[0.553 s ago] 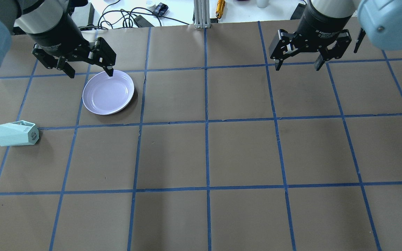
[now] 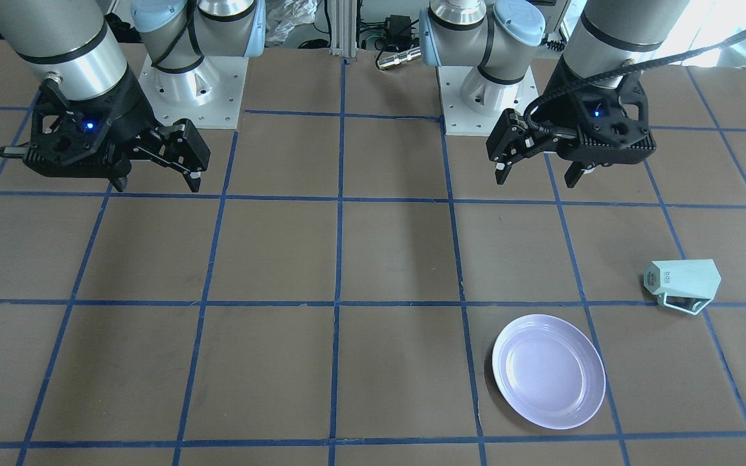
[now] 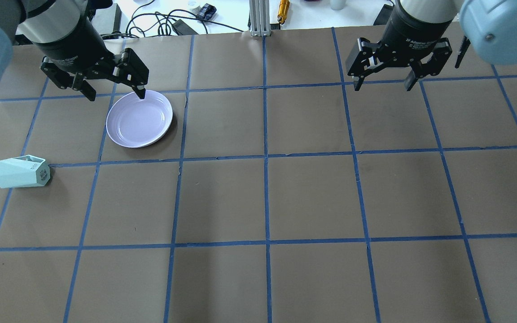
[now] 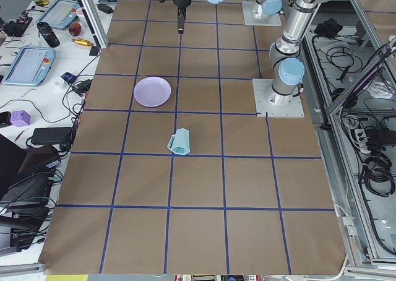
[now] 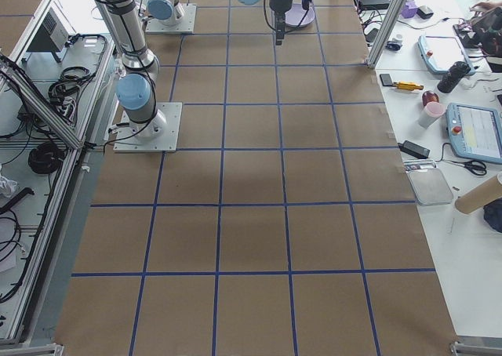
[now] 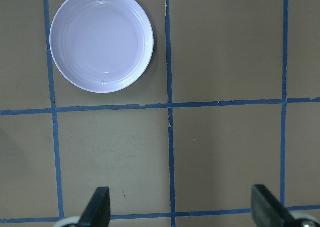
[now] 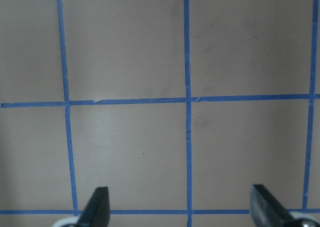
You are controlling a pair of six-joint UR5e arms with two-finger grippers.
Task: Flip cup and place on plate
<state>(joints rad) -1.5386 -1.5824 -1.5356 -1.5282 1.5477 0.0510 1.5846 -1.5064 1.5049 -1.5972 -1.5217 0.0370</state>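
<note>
The mint-green cup (image 3: 20,172) lies on its side on the brown table near the left edge, also in the front view (image 2: 682,283) and left view (image 4: 180,141). The lavender plate (image 3: 139,118) sits empty, up and to the right of the cup, and shows in the front view (image 2: 548,371) and left wrist view (image 6: 101,39). My left gripper (image 3: 116,95) is open and empty, hovering above the table by the plate's far rim, well away from the cup. My right gripper (image 3: 383,86) is open and empty over bare table at the far right.
An aluminium post (image 3: 258,18), cables and small tools lie beyond the table's far edge. The two arm bases (image 2: 192,84) (image 2: 486,97) stand on the robot's side. Blue tape lines grid the table. A side bench with tablets (image 4: 28,64) runs along the far edge.
Both grippers have stayed where they were. The cup and the plate have not moved.
</note>
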